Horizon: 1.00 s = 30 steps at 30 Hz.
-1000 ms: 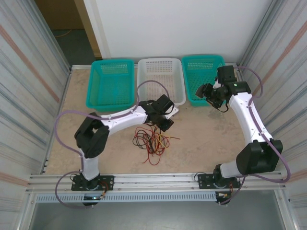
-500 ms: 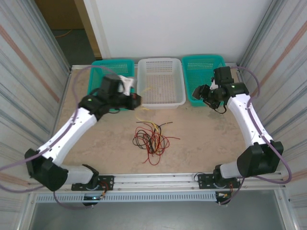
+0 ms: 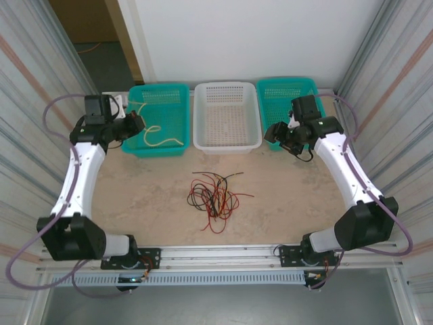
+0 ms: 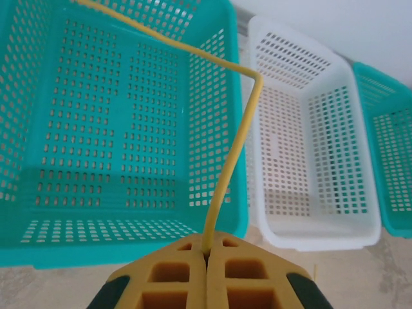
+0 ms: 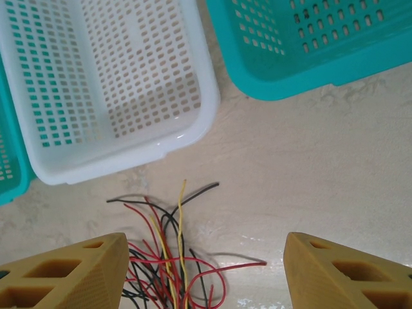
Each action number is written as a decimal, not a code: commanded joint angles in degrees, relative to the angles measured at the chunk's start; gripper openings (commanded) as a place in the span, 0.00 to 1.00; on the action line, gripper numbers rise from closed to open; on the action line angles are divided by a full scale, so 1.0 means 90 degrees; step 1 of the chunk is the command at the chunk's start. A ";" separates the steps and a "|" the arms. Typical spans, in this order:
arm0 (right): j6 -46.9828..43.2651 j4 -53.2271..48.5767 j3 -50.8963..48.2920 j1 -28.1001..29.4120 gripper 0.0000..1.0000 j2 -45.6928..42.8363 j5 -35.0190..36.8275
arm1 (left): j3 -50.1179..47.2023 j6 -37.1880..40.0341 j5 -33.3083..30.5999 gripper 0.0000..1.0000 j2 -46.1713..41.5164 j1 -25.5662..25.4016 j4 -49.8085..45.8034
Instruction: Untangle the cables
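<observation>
A tangle of red, black and pale yellow cables (image 3: 213, 196) lies in the middle of the table, and its far ends show under the right wrist (image 5: 166, 257). My left gripper (image 4: 207, 252) is shut on one yellow cable (image 4: 233, 161), which rises from between its pads and bends over the left teal basket (image 4: 116, 232). From above, that gripper (image 3: 135, 124) sits at the basket's left rim, and the pale yellow cable (image 3: 159, 133) curls inside the basket. My right gripper (image 3: 275, 135) hangs open in front of the right teal basket, its fingers (image 5: 84, 270) wide apart above the tangle's far edge.
Three baskets line the far edge: the left teal basket (image 3: 135, 147), a white one (image 3: 226, 145) and a right teal one (image 3: 287, 82). Corrugated walls close both sides. A metal rail (image 3: 223, 254) runs along the near edge.
My left arm swung from the middle of the table to the far left, drawing the yellow cable out of the tangle and over the left teal basket. The right gripper shifted slightly left.
</observation>
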 commanded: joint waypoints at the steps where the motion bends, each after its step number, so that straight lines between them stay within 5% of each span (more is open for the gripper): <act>1: 0.0018 0.0016 0.0214 0.0097 0.64 0.0095 0.0133 | 0.0071 0.0134 -0.0179 0.00 0.0281 -0.0005 0.0084; 6: -0.0037 0.0039 0.0388 0.0086 0.65 0.0349 0.0168 | 0.0277 0.0264 -0.0527 0.04 0.0913 -0.0039 0.0212; 10: -0.0190 -0.0116 0.1116 -0.0020 0.65 0.0956 0.0347 | 0.0827 0.0462 -0.1181 0.52 0.1602 -0.0178 0.0104; 14: -0.0359 -0.0349 0.2164 -0.0330 0.61 0.1966 0.0352 | 0.1560 0.1249 -0.2722 0.95 0.2216 -0.1078 -0.0302; 25: -0.0544 -0.0417 0.4466 -0.0928 0.63 0.4844 -0.0489 | 0.0496 0.2461 -0.6466 0.99 0.1664 -0.3747 0.0513; 30: -0.0357 -0.0392 0.4735 -0.1154 0.59 0.5173 -0.0489 | 0.0003 0.2299 -0.7106 0.99 0.1413 -0.4432 0.0588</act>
